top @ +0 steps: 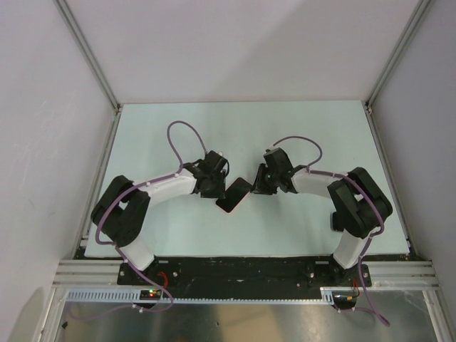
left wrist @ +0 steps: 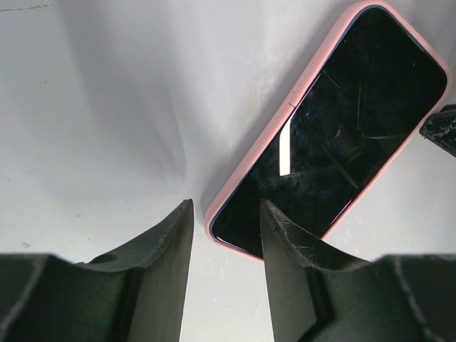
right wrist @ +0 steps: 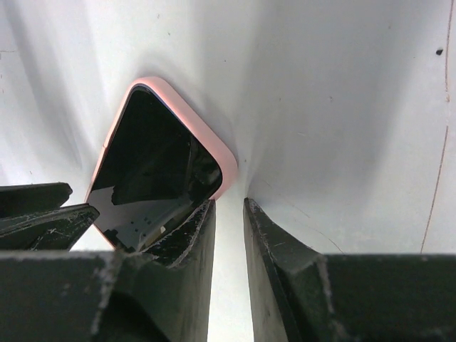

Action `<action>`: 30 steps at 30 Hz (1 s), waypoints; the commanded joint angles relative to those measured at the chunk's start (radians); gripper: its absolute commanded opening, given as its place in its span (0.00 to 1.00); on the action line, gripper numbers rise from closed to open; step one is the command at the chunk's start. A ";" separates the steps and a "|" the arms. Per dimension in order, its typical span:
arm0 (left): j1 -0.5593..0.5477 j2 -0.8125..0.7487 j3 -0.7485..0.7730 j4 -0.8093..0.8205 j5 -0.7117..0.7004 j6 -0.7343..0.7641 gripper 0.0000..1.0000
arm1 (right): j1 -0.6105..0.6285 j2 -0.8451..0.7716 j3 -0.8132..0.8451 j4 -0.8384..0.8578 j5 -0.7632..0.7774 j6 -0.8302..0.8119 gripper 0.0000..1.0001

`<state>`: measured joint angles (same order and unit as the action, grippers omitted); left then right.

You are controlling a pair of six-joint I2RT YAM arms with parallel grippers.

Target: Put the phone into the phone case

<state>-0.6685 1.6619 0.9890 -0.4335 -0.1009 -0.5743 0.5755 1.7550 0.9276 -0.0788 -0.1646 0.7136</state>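
Observation:
The phone, with a glossy black screen, lies flat on the table inside the pale pink phone case, whose rim shows all round it. My left gripper is at the phone's left end. Its jaws are open and empty, and its right finger overlaps the phone's near corner. My right gripper is at the phone's upper right end. Its jaws stand a narrow gap apart with only table between them, and its left finger lies over the phone's corner, beside the pink rim.
The pale table is bounded by a metal frame and white walls on three sides. Purple cables loop above both arms. The left arm's finger shows at the left edge of the right wrist view.

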 commanded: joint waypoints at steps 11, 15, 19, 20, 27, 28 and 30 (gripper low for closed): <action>0.002 0.034 -0.004 -0.008 0.014 0.023 0.37 | -0.007 0.009 0.041 0.046 0.056 -0.033 0.28; -0.001 0.051 -0.025 -0.008 0.001 0.010 0.35 | -0.004 0.002 0.043 0.038 0.059 -0.040 0.28; -0.022 0.072 -0.051 -0.007 -0.019 -0.019 0.30 | -0.002 0.001 0.047 0.032 0.062 -0.047 0.28; -0.030 0.078 -0.057 -0.007 -0.024 -0.028 0.29 | -0.001 0.001 0.049 0.030 0.064 -0.048 0.28; -0.118 0.143 -0.093 -0.006 -0.059 -0.109 0.23 | 0.015 0.013 0.073 0.016 0.080 -0.062 0.29; -0.130 0.150 -0.095 -0.006 -0.061 -0.117 0.21 | 0.019 0.017 0.079 0.013 0.081 -0.064 0.30; -0.152 0.160 -0.096 -0.006 -0.068 -0.133 0.20 | 0.026 0.026 0.089 0.008 0.083 -0.068 0.34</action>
<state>-0.7464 1.7027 0.9707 -0.3866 -0.2092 -0.6361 0.5877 1.7599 0.9600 -0.0872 -0.1223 0.6708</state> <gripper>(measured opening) 0.225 0.311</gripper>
